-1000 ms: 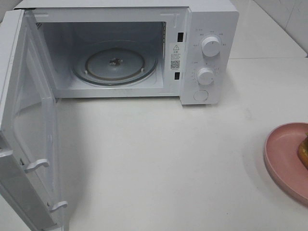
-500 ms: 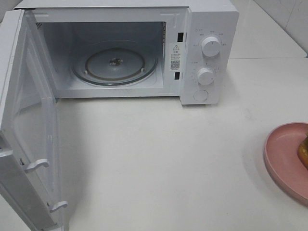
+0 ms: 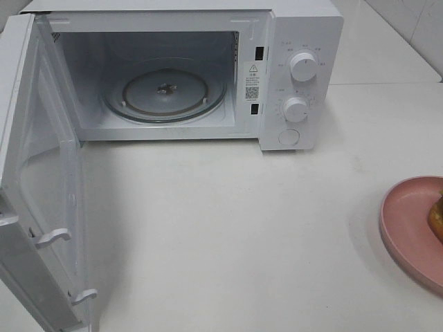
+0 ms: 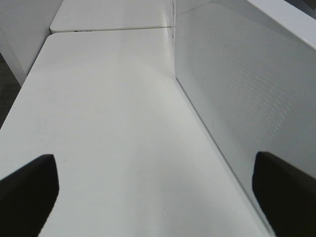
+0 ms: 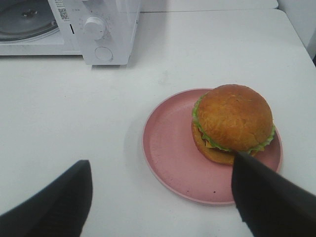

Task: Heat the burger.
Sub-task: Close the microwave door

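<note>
White tabletop (image 3: 235, 228) fills most of the high view, with white wall tiles just showing at the far right corner; a white microwave (image 3: 297, 41) stands at the back of it, its door (image 3: 38, 180) swung fully open toward the near left, two latch hooks sticking out of the door's edge. Inside the cavity a glass turntable (image 3: 165, 93) lies flat and bare; on the control panel sit two round knobs, one above the other (upper knob (image 3: 304, 66), lower knob (image 3: 295, 109)), and a round button (image 3: 288, 137) below them.

At the right edge of the high view lies a pink plate (image 3: 405, 221), partly cut off by the frame; only a sliver of the burger (image 3: 437, 218) shows there. The right wrist view gives it whole: the burger (image 5: 232, 121) sits upright on the pink plate (image 5: 165, 143), off-centre toward one side of it, glossy bun on top, green lettuce frilling out beneath, a bit of yellow cheese under that; the plate is well apart from the microwave (image 5: 106, 29).

Right gripper (image 5: 163, 197) hangs above the near side of the plate, its dark fingers (image 5: 266, 197) spread wide, holding nothing; one finger overlaps the burger's edge in that view, though contact cannot be told.

Left gripper (image 4: 158, 190) is likewise spread wide and empty, over the tabletop (image 4: 108, 128) just beside the perforated face of the open door (image 4: 237, 84).
</note>
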`<state>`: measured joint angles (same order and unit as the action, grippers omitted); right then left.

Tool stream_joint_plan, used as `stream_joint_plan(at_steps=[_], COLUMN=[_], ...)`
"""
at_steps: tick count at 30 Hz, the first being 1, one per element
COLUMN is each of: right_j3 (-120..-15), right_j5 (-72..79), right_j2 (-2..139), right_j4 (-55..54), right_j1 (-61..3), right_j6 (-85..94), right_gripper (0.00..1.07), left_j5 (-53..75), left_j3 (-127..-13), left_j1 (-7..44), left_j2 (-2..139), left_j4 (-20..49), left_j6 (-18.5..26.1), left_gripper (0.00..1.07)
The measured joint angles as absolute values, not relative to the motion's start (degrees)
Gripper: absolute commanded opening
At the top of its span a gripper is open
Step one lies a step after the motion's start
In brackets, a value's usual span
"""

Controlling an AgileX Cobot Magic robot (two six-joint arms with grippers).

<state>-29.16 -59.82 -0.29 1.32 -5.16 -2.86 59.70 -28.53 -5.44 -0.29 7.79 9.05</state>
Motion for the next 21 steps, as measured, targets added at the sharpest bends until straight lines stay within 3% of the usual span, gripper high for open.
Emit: stream_joint_plan(at_steps=[18, 21], right_j3=[-29.16, -29.16], right_j5=[-59.82, -59.82], right_j2=[-0.29, -0.29], right_j4=[1.32, 1.32], right_j1=[-5.16, -5.16], right_j6=[-2.81, -2.81], right_gripper=[0.75, 0.75], left_j5=[59.7, 59.7], left_j3=[-29.34, -30.71], left_j1=[-5.44, -5.44], left_j2=[-0.29, 0.46], left_j4=[8.54, 8.54], left_j6=[7.73, 7.51], left_gripper=[1.0, 0.94])
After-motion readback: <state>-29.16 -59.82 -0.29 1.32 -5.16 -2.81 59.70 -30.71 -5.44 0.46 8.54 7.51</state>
